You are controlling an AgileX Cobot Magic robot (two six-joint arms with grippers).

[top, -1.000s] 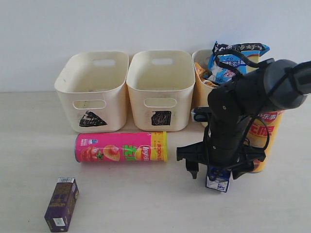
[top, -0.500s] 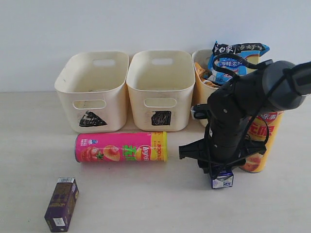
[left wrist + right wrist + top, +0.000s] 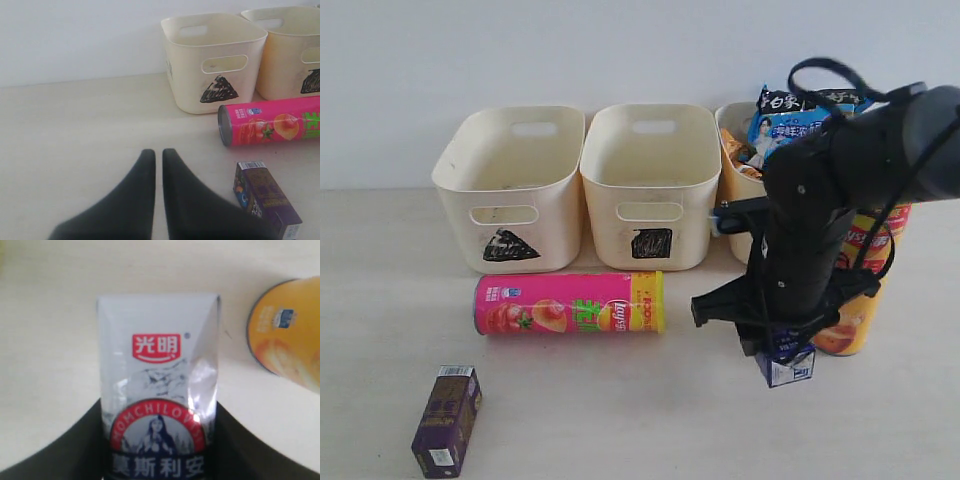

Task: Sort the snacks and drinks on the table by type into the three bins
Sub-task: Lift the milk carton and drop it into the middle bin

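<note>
We read the cream triangle-marked tub (image 3: 460,190) and cream square-marked tub (image 3: 610,180) as moulded plastic, smooth with a satin sheen. Pink cylindrical chip tube (image 3: 570,303): glossy printed wrap, grey end looks metallic. Blue and white rectangular drink carton (image 3: 157,365): coated card, glossy highlights. Dark purple rectangular drink carton (image 3: 265,197): same coated card. Blue-black noodle packet (image 3: 782,128): crinkly shiny film. Pale tabletop (image 3: 620,420): matt, smooth. Left gripper (image 3: 158,152) fingers (image 3: 135,200): matt black; we can't tell the material.

right hand (image 3: 782,349) gripping blue-white carton (image 3: 788,371), pink tube (image 3: 570,303) lying
</note>
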